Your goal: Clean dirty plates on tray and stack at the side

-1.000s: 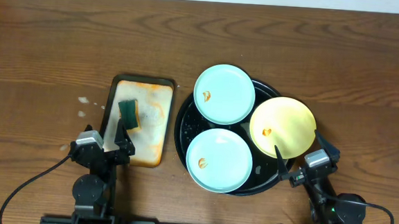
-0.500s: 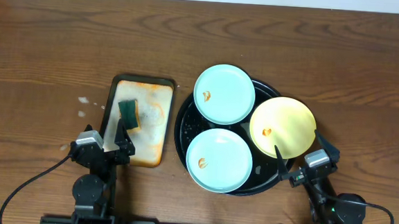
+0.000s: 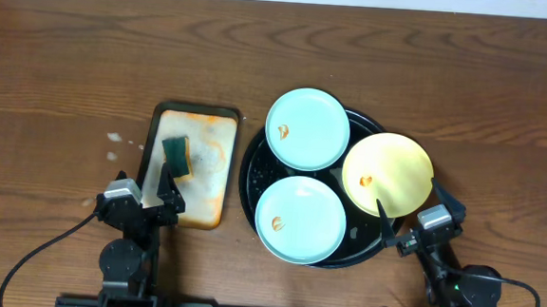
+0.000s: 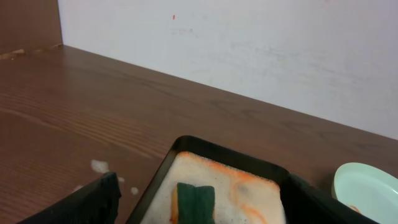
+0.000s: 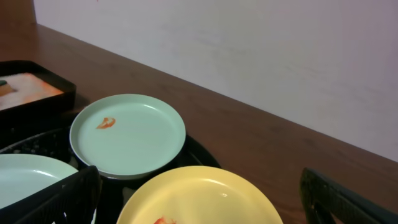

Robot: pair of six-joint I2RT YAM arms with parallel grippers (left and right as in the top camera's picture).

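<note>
Three dirty plates lie on the round black tray (image 3: 250,163). Two are mint-green, one at the back (image 3: 306,129) and one at the front (image 3: 300,219), and a yellow plate (image 3: 387,173) sits at the right; each has an orange smear. My right gripper (image 3: 411,208) stands open at the tray's near right edge, its fingers either side of the yellow plate's (image 5: 199,199) near rim without touching it. The back mint plate (image 5: 127,134) lies beyond. My left gripper (image 3: 145,181) is open and empty over the near end of the rectangular tray.
A rectangular black tray (image 3: 196,111) with orange-stained foam holds a green sponge (image 3: 177,155), which the left wrist view shows beyond my fingers (image 4: 196,200). White specks (image 3: 115,138) dot the table left of it. Bare wood stretches behind and to both sides.
</note>
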